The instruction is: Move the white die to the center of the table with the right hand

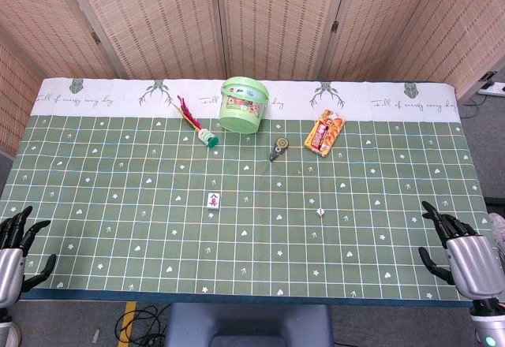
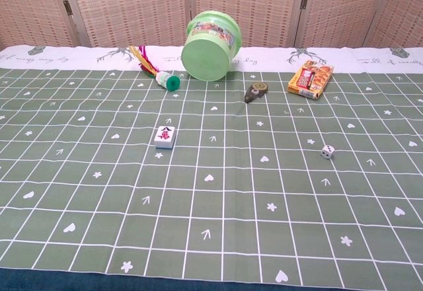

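Observation:
The white die (image 1: 320, 212) is small, with dark pips, and lies on the green checked tablecloth (image 1: 252, 244) right of the table's middle; the chest view has the die (image 2: 327, 151) at mid right. My right hand (image 1: 461, 248) sits at the table's near right corner, fingers spread and holding nothing, well to the right of the die. At the near left corner my left hand (image 1: 14, 248) is also spread and holds nothing. Neither hand appears in the chest view.
A mahjong tile (image 1: 213, 200) lies left of the die. Further back are a green lidded bucket (image 1: 244, 105), a feathered shuttlecock (image 1: 197, 124), a small dark tape dispenser (image 1: 278, 150) and an orange snack packet (image 1: 325, 132). Folding screens stand behind the table.

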Available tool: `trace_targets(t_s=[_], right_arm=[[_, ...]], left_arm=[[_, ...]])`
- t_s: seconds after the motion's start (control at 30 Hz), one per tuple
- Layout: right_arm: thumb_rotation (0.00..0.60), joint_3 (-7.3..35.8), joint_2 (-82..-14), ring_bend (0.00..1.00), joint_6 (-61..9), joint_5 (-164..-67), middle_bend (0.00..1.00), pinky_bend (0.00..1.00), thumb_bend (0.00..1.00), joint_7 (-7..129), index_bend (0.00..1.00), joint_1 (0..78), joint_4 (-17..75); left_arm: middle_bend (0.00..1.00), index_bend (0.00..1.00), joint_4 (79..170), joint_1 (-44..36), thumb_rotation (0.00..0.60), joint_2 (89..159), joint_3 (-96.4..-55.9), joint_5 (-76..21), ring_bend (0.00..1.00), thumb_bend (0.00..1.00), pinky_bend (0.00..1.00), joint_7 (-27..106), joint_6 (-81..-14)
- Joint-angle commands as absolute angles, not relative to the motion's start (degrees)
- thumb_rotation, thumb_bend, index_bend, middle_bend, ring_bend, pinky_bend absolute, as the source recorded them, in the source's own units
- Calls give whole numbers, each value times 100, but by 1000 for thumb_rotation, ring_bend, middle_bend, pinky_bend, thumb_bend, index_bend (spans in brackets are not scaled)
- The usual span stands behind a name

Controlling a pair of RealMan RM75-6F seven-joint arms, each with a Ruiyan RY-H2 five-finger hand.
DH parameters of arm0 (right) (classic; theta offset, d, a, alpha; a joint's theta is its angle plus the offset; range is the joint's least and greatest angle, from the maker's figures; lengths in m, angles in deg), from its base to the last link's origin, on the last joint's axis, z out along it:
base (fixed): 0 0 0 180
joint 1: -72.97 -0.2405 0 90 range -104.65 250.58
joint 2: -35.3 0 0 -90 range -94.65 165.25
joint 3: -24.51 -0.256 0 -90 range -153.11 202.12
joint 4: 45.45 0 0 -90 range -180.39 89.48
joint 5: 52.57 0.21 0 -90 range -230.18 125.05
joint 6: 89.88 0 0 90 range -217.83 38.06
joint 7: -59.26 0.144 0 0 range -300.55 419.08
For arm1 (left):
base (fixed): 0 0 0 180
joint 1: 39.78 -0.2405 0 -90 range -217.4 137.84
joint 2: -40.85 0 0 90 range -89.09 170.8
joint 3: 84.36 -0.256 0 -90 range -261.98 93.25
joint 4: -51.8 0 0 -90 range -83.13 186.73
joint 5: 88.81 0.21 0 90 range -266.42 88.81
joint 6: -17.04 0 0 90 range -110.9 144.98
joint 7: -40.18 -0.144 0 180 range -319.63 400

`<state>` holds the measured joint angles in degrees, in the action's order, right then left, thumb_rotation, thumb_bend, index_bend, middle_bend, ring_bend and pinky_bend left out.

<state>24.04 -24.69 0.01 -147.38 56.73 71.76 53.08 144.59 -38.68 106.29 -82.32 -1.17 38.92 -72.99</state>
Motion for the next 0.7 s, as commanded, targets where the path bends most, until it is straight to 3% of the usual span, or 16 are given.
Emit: trace_targets(t_s=[0.03,0.43,0.7], right_arm=[[600,2402,-2470,262,13,-14749,285,416,301,5679,39,7176,5308],[600,2364,-2451,264,-3,-14832,294,416,302,5643,55,7109,5324],[600,2134,-2558,414,-870,-14686,400,434,301,5452,92,6476,5544]], left_arm=[[17,233,14459,-3863,600,10631,-8224,-124,25,386,92,3889,-7298],[17,232,14479,-3863,600,10622,-8229,-126,25,386,92,3871,-7293],[17,232,14537,-3852,600,10608,-8244,-87,25,386,92,3822,-7288]])
